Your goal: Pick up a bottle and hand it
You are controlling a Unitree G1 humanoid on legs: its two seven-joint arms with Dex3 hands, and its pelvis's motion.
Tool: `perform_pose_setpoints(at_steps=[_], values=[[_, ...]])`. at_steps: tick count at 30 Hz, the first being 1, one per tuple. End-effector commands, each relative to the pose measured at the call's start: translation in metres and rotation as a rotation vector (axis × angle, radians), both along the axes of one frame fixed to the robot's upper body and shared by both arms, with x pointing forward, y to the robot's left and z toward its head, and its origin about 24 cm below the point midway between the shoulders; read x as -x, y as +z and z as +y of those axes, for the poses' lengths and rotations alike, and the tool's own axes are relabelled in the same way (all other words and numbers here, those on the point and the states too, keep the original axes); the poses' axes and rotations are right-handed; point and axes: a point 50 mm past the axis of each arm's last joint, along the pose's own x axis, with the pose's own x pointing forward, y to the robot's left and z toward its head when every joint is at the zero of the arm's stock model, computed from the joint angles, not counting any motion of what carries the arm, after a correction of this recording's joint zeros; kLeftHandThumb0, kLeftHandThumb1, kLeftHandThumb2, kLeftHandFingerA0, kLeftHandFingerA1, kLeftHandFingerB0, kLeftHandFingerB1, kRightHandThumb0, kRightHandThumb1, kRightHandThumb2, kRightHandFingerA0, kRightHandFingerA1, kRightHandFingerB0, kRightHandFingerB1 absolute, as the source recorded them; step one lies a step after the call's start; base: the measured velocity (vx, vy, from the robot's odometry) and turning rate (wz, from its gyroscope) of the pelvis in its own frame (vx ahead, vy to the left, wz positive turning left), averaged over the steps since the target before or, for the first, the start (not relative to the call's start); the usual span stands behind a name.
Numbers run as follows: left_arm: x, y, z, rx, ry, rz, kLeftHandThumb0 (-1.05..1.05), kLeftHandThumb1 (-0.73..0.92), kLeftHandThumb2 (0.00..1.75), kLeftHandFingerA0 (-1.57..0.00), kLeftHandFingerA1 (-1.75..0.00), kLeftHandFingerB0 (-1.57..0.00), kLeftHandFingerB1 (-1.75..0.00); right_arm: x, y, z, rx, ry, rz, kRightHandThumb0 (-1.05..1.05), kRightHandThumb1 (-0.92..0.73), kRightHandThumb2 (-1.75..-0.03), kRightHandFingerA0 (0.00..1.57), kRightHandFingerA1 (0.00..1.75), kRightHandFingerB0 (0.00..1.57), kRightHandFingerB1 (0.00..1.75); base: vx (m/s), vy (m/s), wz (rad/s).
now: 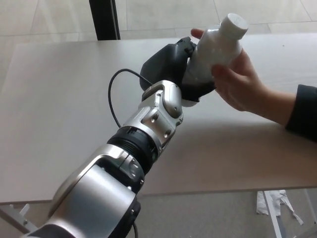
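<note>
Handing over a white bottle (214, 53), tilted with its cap up and to the right, raised clear of the bench (59, 99). Grasped low down by the left robot hand (184, 69), black fingers (200, 88) wrapped round the base and lower body, leaving the upper body and cap free for a taker. Met from the right by a person's hand (242, 84) in a dark sleeve (302, 111), thumb across the front of the bottle, fingertips showing behind the neck, palm cupped along the far side. Held by both at once, then: robot low, person high, so neither grip crowds the other. Tilted toward the person, probably to present the free end and ease the pull away. Reached across the bench by a silver forearm (148, 124) with a black cable (116, 94) looping beside the wrist, clear of the bottle. No sign of the right robot hand anywhere in view.

Judged near the end of the task: pick-up done, transfer under way, release not yet made. Next, likely, loosening the black fingers only once the person's grip bears the weight. Risk of a slip if let go too soon, given the smooth plastic and the slant; risk of a tug-of-war if clamped too long.
</note>
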Motion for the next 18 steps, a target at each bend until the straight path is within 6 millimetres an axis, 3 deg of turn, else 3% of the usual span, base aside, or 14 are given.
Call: perform_pose_setpoints(at_steps=[1, 2, 3, 4, 6, 7, 8, 9, 11, 12, 13, 14, 15, 18], values=[[0.01, 0.018, -0.042, 0.045, -0.224, 0.214, -0.96, 0.47, 0.76, 0.0, -0.11, 0.0, -0.01, 0.005, -0.004, -0.002, -0.01, -0.021, 0.016, -0.59, -0.58, -0.64, 0.48, 0.77, 0.41, 0.63, 0.0, 0.0, 0.0], [0.009, 0.018, -0.035, 0.054, -0.224, 0.211, -0.99, 0.49, 0.78, 0.0, -0.11, 0.0, 0.0, 0.006, -0.004, -0.002, -0.004, -0.01, 0.022, -0.62, -0.44, -0.91, 0.46, 0.74, 0.37, 0.64, 0.0, 0.0, 0.0], [0.01, 0.018, -0.032, 0.056, -0.226, 0.212, -0.99, 0.49, 0.78, 0.0, -0.11, 0.0, 0.0, 0.006, -0.004, -0.002, -0.003, -0.005, 0.025, -0.62, -0.44, -0.91, 0.46, 0.74, 0.37, 0.64, 0.0, 0.0, 0.0], [0.01, 0.017, -0.011, 0.071, -0.234, 0.197, -0.69, 0.58, 0.58, 0.0, 0.0, 0.0, 0.0, 0.006, -0.002, -0.003, -0.008, -0.013, 0.019, -0.6, -0.59, -0.63, 0.48, 0.76, 0.38, 0.61, 0.0, 0.0, 0.0], [0.013, 0.017, -0.004, 0.071, -0.242, 0.193, -0.69, 0.58, 0.58, 0.0, 0.0, 0.0, 0.0, 0.006, -0.002, -0.003, -0.013, -0.018, 0.016, -0.6, -0.59, -0.63, 0.48, 0.76, 0.38, 0.61, 0.0, 0.0, 0.0], [0.02, 0.014, 0.028, 0.068, -0.241, 0.164, -1.02, 0.55, 0.85, 0.0, -0.22, 0.0, -0.02, 0.007, -0.001, -0.003, -0.006, -0.024, 0.013, -0.63, -0.57, -0.62, 0.56, 0.8, 0.39, 0.63, 0.0, 0.0, 0.0], [0.026, 0.015, 0.047, 0.077, -0.239, 0.158, -0.77, 0.56, 0.7, 0.0, 0.0, 0.0, 0.0, 0.007, -0.001, -0.004, -0.004, -0.026, 0.008, -0.65, -0.58, -0.61, 0.6, 0.8, 0.39, 0.63, 0.0, 0.0, 0.0], [0.035, 0.015, 0.065, 0.081, -0.222, 0.167, -1.01, 0.54, 0.83, 0.0, -0.18, 0.0, -0.01, 0.007, 0.001, -0.005, -0.001, -0.02, 0.007, -0.67, -0.58, -0.6, 0.61, 0.81, 0.38, 0.63, 0.0, 0.0, 0.0], [0.053, 0.013, 0.1, 0.111, -0.206, 0.147, -0.72, 0.57, 0.67, 0.0, 0.0, 0.0, 0.0, 0.009, 0.002, -0.007, 0.017, -0.023, 0.013, -0.67, -0.59, -0.61, 0.65, 0.81, 0.36, 0.62, 0.0, 0.0, 0.0], [0.069, 0.011, 0.136, 0.119, -0.158, 0.119, -1.03, 0.57, 0.88, 0.0, -0.25, 0.0, -0.04, 0.01, 0.004, -0.007, 0.033, -0.022, 0.023, -0.67, -0.59, -0.63, 0.64, 0.84, 0.35, 0.63, 0.0, 0.0, 0.0], [0.083, 0.01, 0.164, 0.096, -0.104, 0.094, -1.05, 0.6, 0.92, 0.0, -0.27, 0.0, -0.07, 0.012, 0.004, -0.008, 0.032, -0.03, 0.025, -0.64, -0.6, -0.62, 0.61, 0.8, 0.35, 0.62, 0.0, 0.0, 0.0], [0.094, 0.011, 0.185, 0.122, -0.049, 0.08, -1.05, 0.6, 0.93, 0.0, -0.26, 0.0, -0.09, 0.013, 0.004, -0.009, 0.032, -0.032, 0.026, -0.64, -0.45, -0.94, 0.55, 0.76, 0.33, 0.63, 0.0, 0.0, 0.0], [0.106, 0.012, 0.206, 0.167, 0.016, 0.059, -1.04, 0.6, 0.92, 0.0, -0.24, 0.0, -0.11, 0.012, 0.006, -0.011, 0.035, -0.036, 0.026, -0.63, -0.6, -0.64, 0.56, 0.78, 0.35, 0.61, 0.0, 0.0, 0.0], [0.133, 0.018, 0.251, 0.168, 0.13, -0.017, -1.05, 0.61, 0.88, 0.0, -0.17, 0.0, -0.03, 0.013, 0.007, -0.016, 0.038, -0.049, 0.016, -0.63, -0.59, -0.65, 0.53, 0.78, 0.35, 0.62, 0.0, 0.0, 0.0]])
